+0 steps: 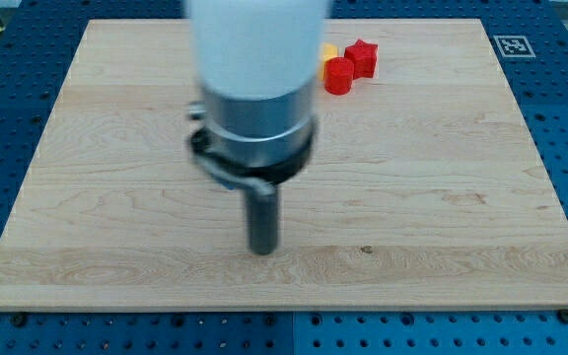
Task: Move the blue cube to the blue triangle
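While only a bit of a blue block shows from behind the arm, my tip point(263, 249) rests on bare desk point(442, 197).
No pincer exists here to report. A red cylinder point(338, 76), red star-like block point(362, 57) and yellow block point(328, 51) sit at one o'clock; I'd clear the arm's shadowed patch before pushing.

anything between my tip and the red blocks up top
No block: in the camera view only bare board lies between my tip and the red cylinder and red star-like block.
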Controlling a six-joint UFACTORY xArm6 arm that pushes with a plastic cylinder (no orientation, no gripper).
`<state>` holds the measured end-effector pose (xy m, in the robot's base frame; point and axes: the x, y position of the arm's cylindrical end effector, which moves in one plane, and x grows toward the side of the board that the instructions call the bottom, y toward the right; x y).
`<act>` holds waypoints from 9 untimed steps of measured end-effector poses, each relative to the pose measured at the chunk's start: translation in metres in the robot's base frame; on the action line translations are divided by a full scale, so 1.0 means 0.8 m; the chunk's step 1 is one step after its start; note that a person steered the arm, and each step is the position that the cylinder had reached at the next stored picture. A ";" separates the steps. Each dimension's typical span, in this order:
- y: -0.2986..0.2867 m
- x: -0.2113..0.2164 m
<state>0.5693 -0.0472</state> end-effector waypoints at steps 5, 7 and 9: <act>-0.003 -0.098; -0.038 -0.095; -0.087 -0.117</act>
<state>0.4758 -0.1170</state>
